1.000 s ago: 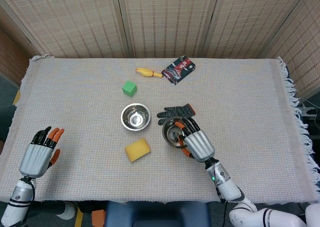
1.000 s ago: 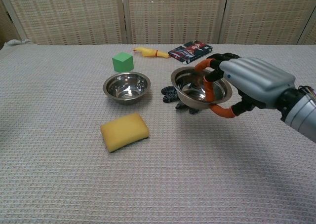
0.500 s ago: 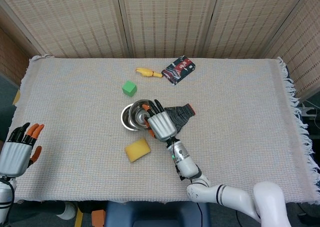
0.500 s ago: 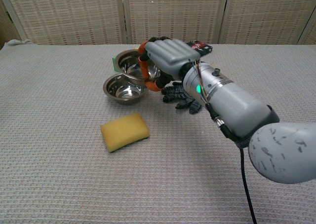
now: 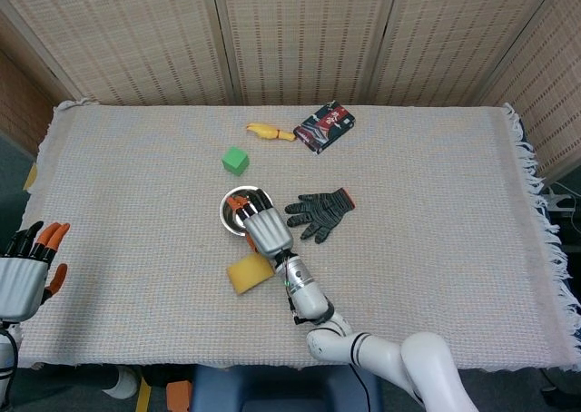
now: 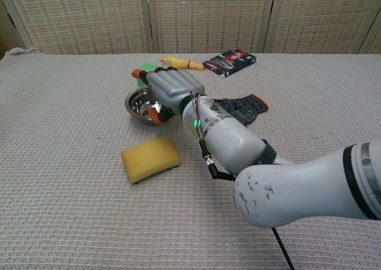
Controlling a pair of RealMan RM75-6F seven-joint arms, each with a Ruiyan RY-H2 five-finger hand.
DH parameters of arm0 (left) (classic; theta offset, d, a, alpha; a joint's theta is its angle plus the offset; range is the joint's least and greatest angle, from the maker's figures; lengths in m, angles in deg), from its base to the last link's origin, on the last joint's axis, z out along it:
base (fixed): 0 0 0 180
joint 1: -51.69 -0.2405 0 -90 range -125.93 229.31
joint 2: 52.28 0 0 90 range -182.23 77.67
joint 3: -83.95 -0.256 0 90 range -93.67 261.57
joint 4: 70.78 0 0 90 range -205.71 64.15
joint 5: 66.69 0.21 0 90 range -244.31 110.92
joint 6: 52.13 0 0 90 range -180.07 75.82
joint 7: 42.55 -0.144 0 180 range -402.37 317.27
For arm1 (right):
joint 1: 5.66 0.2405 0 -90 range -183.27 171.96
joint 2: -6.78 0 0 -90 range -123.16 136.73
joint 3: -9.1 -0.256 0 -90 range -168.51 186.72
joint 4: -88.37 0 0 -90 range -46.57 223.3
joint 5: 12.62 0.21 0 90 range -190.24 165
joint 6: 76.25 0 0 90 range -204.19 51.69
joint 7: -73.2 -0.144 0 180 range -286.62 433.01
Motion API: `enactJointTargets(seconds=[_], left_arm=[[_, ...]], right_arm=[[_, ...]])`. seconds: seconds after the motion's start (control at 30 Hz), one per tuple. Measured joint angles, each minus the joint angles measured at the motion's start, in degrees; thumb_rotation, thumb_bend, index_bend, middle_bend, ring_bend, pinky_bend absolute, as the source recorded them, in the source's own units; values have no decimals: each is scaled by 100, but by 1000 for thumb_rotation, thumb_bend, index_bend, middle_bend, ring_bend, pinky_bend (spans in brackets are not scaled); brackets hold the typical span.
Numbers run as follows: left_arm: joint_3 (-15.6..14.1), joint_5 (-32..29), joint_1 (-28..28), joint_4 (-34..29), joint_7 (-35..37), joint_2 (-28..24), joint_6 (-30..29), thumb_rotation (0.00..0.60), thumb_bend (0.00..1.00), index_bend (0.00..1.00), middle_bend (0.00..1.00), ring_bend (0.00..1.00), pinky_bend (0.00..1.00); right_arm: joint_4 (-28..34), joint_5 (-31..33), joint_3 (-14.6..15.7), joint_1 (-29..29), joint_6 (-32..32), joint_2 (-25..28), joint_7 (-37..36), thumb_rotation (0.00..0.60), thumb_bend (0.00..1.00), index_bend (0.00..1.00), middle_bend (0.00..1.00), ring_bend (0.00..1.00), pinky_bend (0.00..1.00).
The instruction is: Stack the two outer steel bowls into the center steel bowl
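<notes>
My right hand (image 5: 265, 230) (image 6: 169, 89) lies over the near-right rim of the steel bowl (image 5: 241, 205) (image 6: 139, 103) at the table's middle, fingers and thumb spread open. The bowl it carried sits down in the center bowl; the two read as one stack and I cannot tell their rims apart. My left hand (image 5: 24, 274) hangs at the far left edge of the head view, fingers apart and holding nothing; the chest view does not show it.
A yellow sponge (image 5: 250, 273) (image 6: 150, 157) lies just in front of the bowls. A black glove (image 5: 318, 210) (image 6: 241, 108) lies to their right. Behind are a green cube (image 5: 235, 161), a yellow rubber chicken toy (image 5: 269, 132) and a dark packet (image 5: 324, 126).
My right hand has carried the steel bowl leftward from beside the glove and lowered it onto the center bowl. The left hand has drifted further left and risen.
</notes>
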Motion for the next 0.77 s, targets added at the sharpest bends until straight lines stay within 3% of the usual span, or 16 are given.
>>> enactJointTargets(seconds=[0.13, 0.33, 0.47, 0.57, 0.67, 0.77], left_arm=[[-72, 48, -63, -194, 29, -80, -14, 600, 414, 100, 156, 111, 225], [-397, 45, -348, -749, 462, -388, 83, 600, 416, 90, 127, 93, 216], [-613, 36, -686, -894, 649, -418, 11, 600, 415, 78, 93, 39, 202], [-702, 12, -879, -951, 549, -330, -55, 600, 415, 61, 75, 15, 190], [-732, 25, -934, -1138, 348, -320, -103, 600, 416, 56, 72, 13, 187], [-720, 74, -971, -1267, 253, -291, -182, 600, 413, 55, 72, 13, 187]], right_arm=[[735, -22, 206, -310, -160, 426, 307, 600, 173, 0, 0, 0, 0], [3119, 4, 851, -1298, -765, 1866, 1114, 600, 169, 0, 0, 0, 0], [5075, -134, 1714, -2428, -1653, 3533, 1561, 600, 170, 0, 0, 0, 0], [5942, -388, 2490, -3492, -2578, 4709, 1581, 600, 170, 0, 0, 0, 0], [6236, -628, 3114, -4490, -3500, 5400, 1232, 600, 169, 0, 0, 0, 0], [6014, -769, 3439, -5056, -3998, 5722, 609, 600, 169, 0, 0, 0, 0]])
